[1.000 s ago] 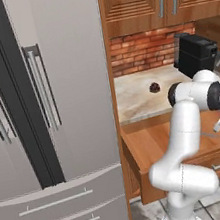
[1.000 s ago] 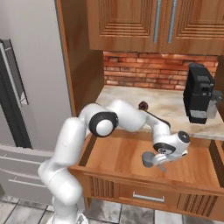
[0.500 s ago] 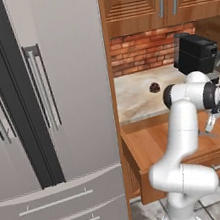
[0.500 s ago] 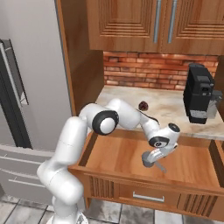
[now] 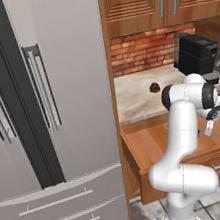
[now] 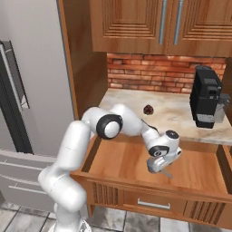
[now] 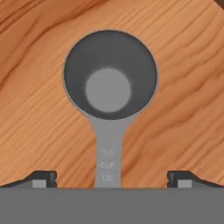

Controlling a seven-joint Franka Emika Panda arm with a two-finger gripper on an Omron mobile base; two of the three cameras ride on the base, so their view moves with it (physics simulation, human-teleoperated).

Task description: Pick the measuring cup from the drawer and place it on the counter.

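In the hand view the grey metal measuring cup [image 7: 110,78] lies on the wooden floor of the drawer [image 7: 39,109], its flat handle running straight down between my fingertips [image 7: 43,177]. My gripper [image 7: 113,178] is open, its tips far apart on either side of the handle and clear of it. From the base views the gripper [image 6: 158,166] hangs low inside the open orange-brown drawer [image 6: 118,158], near its front right part, with a thin grey bit of the cup [image 6: 166,173] poking out below the hand. The beige counter [image 6: 174,113] lies behind the drawer.
A small dark reddish-brown round object [image 6: 147,109] sits on the counter near the brick wall. A black coffee machine [image 6: 206,96] stands at the counter's right end. The grey fridge [image 5: 43,92] fills the left side. Wooden upper cabinets [image 6: 158,25] hang above.
The hand has swung from the drawer's right side toward its middle and dropped lower over the drawer floor. The fingers stay open.
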